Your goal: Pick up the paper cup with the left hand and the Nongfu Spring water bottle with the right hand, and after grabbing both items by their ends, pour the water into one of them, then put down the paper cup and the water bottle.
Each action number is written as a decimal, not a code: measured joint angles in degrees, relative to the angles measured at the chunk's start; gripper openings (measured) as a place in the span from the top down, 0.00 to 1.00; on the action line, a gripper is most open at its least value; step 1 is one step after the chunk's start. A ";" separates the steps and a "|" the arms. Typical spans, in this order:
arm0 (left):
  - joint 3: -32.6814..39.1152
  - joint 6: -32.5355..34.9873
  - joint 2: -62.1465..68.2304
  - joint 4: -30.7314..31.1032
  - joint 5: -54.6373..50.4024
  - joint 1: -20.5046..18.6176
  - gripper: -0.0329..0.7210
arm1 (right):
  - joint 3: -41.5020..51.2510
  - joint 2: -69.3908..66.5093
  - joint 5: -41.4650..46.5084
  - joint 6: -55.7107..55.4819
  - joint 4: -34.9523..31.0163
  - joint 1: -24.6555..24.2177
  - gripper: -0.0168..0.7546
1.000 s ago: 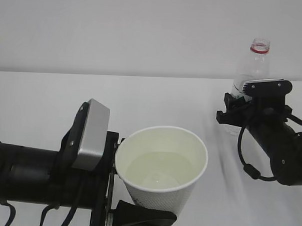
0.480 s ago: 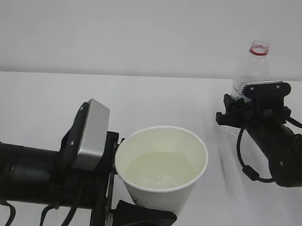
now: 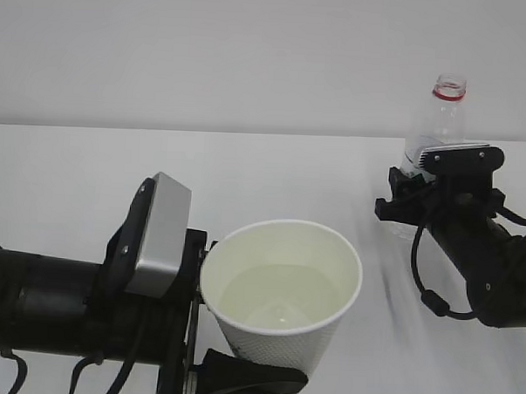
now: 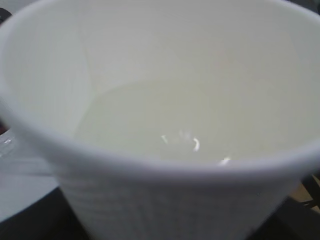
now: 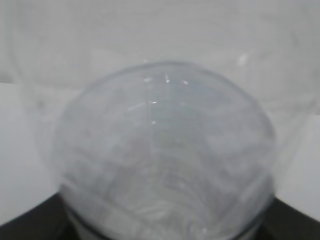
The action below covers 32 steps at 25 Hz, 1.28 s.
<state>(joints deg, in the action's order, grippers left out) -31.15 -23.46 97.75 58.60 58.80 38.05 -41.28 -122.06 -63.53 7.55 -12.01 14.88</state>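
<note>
White cup, clear bottle

The paper cup [image 3: 281, 289] is white, cream inside; the Nongfu Spring water bottle [image 3: 441, 113] is clear, red-ringed.

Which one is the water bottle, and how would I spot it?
Look at the right side of the white table, where the right hand holds something upright. That is the Nongfu Spring water bottle: clear plastic, a red ring around its neck and no cap. The only other container, the paper cup near the front, is white and wide-mouthed.
</note>
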 joint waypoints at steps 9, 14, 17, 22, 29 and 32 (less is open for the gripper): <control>0.00 0.00 0.00 0.00 0.00 0.00 0.24 | -0.25 0.00 -1.14 -0.23 0.00 0.00 0.21; 0.00 0.00 0.00 0.00 0.00 0.00 0.25 | -0.33 0.00 -1.49 -0.58 0.00 0.00 0.19; 0.00 0.00 0.00 -0.09 0.00 0.00 0.25 | -0.33 0.00 -1.49 -0.81 0.00 0.00 0.19; 0.00 0.00 0.00 -0.61 0.00 0.00 0.25 | -0.23 0.00 -1.62 -0.80 0.00 0.00 0.19; 0.00 0.00 0.00 -0.86 0.00 0.00 0.25 | 1.41 0.44 -1.62 -3.65 0.93 0.00 0.19; 0.00 0.00 0.00 -0.86 0.00 0.00 0.25 | 2.25 1.59 -1.62 -4.40 1.56 0.00 0.19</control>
<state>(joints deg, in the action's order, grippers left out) -31.15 -23.46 97.75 57.74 58.80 38.05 -39.03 -120.47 -65.15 3.14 -10.45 14.88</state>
